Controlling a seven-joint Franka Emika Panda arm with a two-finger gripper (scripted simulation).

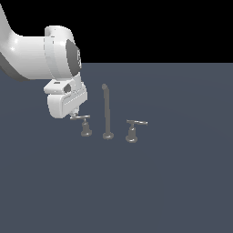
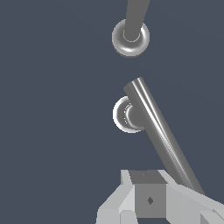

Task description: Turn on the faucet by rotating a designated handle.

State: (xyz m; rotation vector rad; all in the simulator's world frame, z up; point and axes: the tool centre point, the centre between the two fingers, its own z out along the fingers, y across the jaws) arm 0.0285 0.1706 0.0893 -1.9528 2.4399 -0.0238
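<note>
Wrist view puts us right over the handle (image 2: 157,131): its flat lever runs slantwise from its round post down to our gripper (image 2: 150,199), one end meeting the light grey right finger. How wide the jaws stand we cannot tell. In the exterior view the handle (image 1: 82,119) sits at nine o'clock of the faucet (image 1: 107,113) spout on the table (image 1: 173,182), the gripper (image 1: 75,114) touching its lever.

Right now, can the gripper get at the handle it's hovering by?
Probably yes. The gripper sits right at the lever end of the handle, nothing lying between them; the spout stands off to the side.
</note>
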